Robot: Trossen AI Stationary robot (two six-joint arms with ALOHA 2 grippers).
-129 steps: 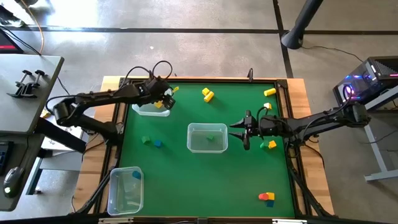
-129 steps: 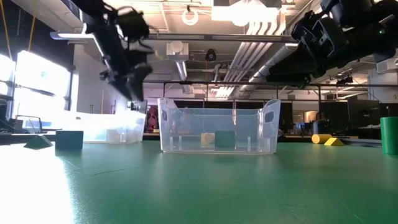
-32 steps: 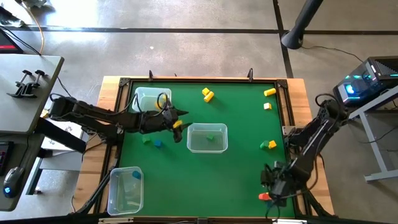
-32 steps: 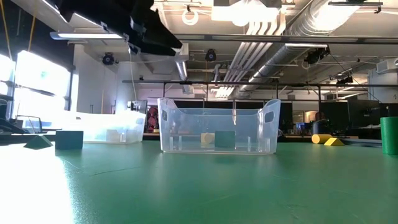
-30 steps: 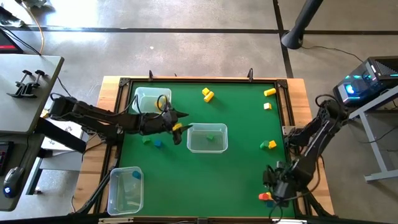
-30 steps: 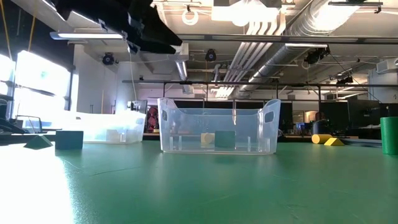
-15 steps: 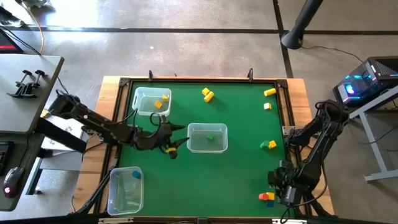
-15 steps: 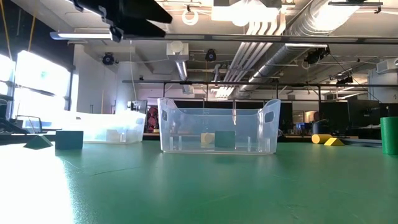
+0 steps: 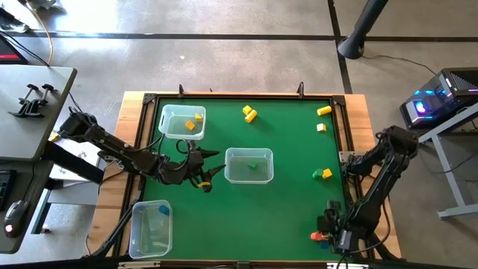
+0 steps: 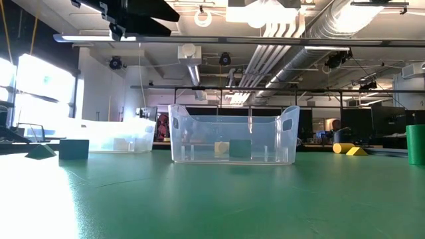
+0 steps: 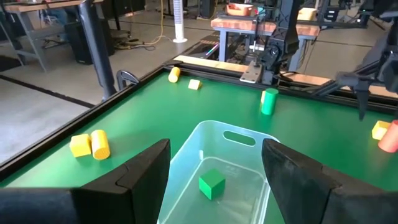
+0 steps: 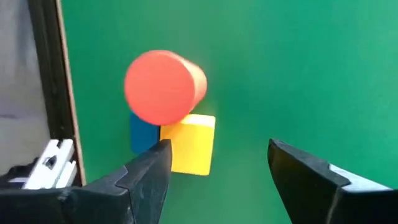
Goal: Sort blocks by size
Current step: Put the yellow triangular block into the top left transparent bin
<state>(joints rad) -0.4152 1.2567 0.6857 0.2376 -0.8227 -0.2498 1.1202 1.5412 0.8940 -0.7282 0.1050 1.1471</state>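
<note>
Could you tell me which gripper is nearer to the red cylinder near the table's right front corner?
The right. The right gripper hovers almost directly over the red cylinder, jaws open and empty. The left gripper sits far across the table, beside the middle bin.

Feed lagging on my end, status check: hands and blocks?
Left hand open, empty, beside the centre bin. Right hand open, over the red, yellow and blue blocks near the table's edge. Nothing blocking.

The left gripper (image 9: 211, 173) hangs just beside the middle bin (image 9: 249, 165), a cube (image 11: 212, 185) in the bin ahead of its fingers. Behind it sits another bin (image 9: 181, 122). The right gripper (image 12: 219, 163) hovers over three touching blocks (image 12: 169, 112) near the table's edge (image 12: 52, 93).
</note>
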